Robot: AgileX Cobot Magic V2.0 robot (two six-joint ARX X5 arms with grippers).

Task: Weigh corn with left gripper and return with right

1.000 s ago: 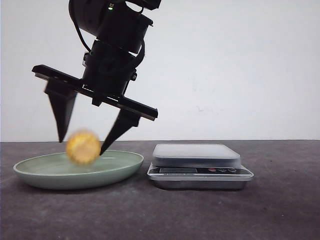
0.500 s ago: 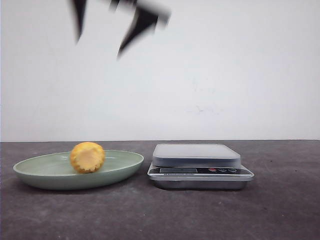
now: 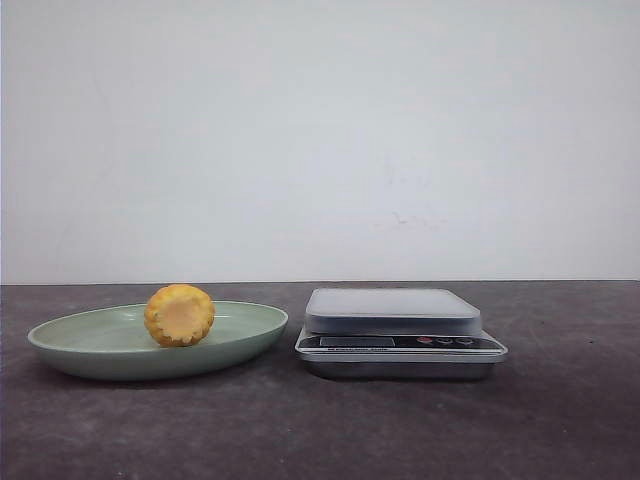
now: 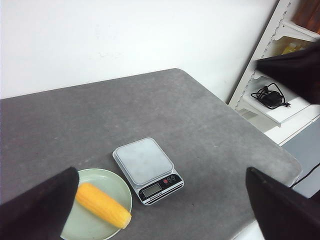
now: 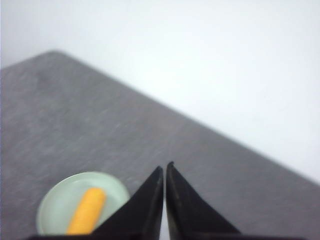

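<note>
The corn (image 3: 179, 315) lies in the green dish (image 3: 90, 352), its pale cut end facing the front camera. It also shows in the left wrist view (image 4: 102, 205) and the right wrist view (image 5: 87, 211), lying in the dish. The silver scale (image 3: 395, 331) stands right of the dish with nothing on its pan, and shows in the left wrist view (image 4: 147, 163). My left gripper (image 4: 161, 200) is open and empty, high above the table. My right gripper (image 5: 164, 168) is shut and empty, high above the table. Neither gripper shows in the front view.
The grey table (image 3: 320, 430) ends at a white wall behind. In the left wrist view a white shelf unit (image 4: 280, 107) with a black cable stands beyond the table's edge.
An open gripper that hung over the dish a second ago rose out of the front view. The corn, blurred just under its fingers then, now lies still in the dish.
</note>
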